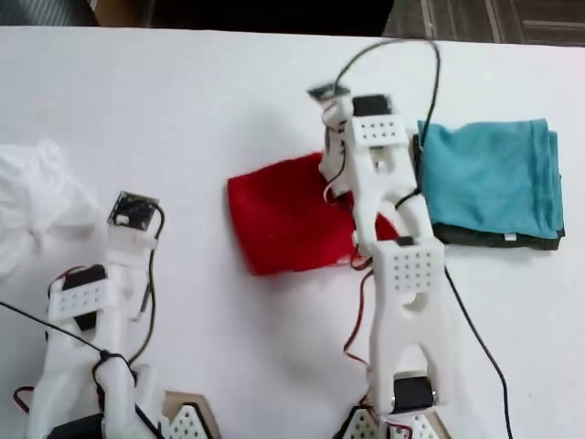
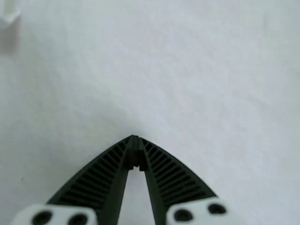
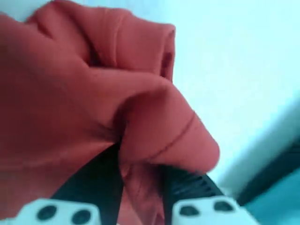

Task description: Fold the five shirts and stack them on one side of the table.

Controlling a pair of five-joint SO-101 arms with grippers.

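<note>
A red shirt (image 1: pixel 283 224) lies folded in the middle of the table. My right gripper (image 3: pixel 140 157) is shut on a bunched fold of the red shirt (image 3: pixel 84 93) at its right edge, next to the stack. A teal shirt (image 1: pixel 494 174) lies folded on top of a dark shirt (image 1: pixel 498 240) at the right side of the table. A crumpled white shirt (image 1: pixel 32 201) sits at the far left. My left gripper (image 2: pixel 134 143) is shut with nothing in it, held over bare table near the white shirt.
The right arm (image 1: pixel 402 274) stretches from the front edge across the red shirt's right corner, its cables trailing beside it. The white table (image 1: pixel 183 101) runs wide behind the shirts. The teal shirt (image 3: pixel 276 208) and dark shirt (image 3: pixel 274 171) lie close by the right gripper.
</note>
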